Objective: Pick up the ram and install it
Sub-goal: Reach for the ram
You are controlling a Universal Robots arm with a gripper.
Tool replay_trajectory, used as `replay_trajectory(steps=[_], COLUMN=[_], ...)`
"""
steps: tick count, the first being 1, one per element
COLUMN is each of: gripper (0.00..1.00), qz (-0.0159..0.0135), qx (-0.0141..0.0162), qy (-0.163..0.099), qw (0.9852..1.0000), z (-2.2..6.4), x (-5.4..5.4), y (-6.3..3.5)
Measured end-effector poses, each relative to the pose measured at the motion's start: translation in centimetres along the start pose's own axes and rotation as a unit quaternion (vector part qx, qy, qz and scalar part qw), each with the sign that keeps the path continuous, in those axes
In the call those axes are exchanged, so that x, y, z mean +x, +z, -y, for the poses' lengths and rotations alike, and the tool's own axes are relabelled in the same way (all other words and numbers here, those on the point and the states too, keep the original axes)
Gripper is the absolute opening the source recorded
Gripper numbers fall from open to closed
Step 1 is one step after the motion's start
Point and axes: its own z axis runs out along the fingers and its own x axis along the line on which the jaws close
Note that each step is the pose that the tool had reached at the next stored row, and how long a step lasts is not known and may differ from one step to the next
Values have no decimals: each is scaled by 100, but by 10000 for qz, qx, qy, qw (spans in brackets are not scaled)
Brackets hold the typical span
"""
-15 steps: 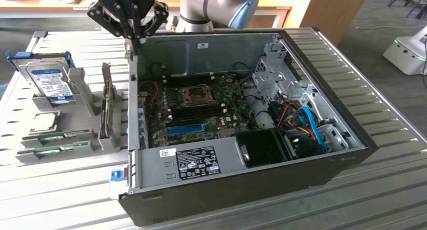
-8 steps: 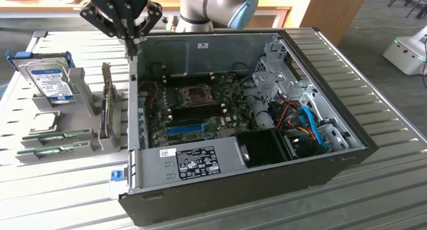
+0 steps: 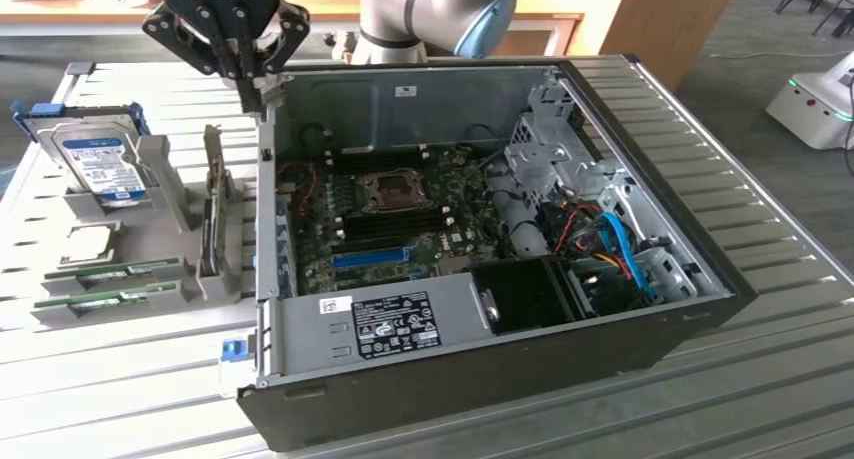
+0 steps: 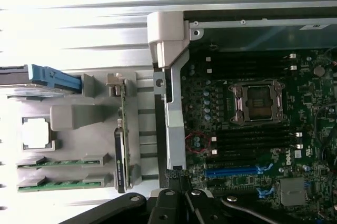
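Over the side wall of the computer case (image 3: pixel 441 399), the hand (image 3: pixel 252 95) hangs with its fingers pressed together, seemingly empty. Beyond the upright card (image 3: pixel 211 209), toward the exterior view's left, two ram sticks (image 3: pixel 118 272) rest in a grey holder (image 3: pixel 47 314) on the counter (image 3: pixel 107 389), their long axes pointing at the case.

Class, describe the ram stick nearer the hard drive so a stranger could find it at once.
Find the open computer case; on the exterior view's left stands a grey rack holding a blue-labelled hard drive. Of two thin green boards standing on edge there, the ram stick is the one closer to that drive.
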Motion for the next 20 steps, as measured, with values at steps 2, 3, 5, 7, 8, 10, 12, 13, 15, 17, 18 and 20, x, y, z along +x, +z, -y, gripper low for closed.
replay_trajectory(steps=[2,3,5,7,8,10,12,13,15,17,18,20], gripper=[11,11,11,11,11,11,11,11,11,11,11,11], qz=[0,0,0,0,0,0,0,0,0,0,0,0], qx=[0,0,0,0,0,0,0,0,0,0,0,0], qy=[0,0,0,0,0,0,0,0,0,0,0,0], qw=[10000,10000,10000,10000,10000,10000,10000,10000,10000,10000,10000,10000], z=[2,3,5,7,9,12,13,15,17,18,19,21], x=[28,42,71,99,113,154,181,193,220,245,258,285], y=[0,-1,-1,-1,-2,-2,-2,-3,-3,-3,-3,-4])
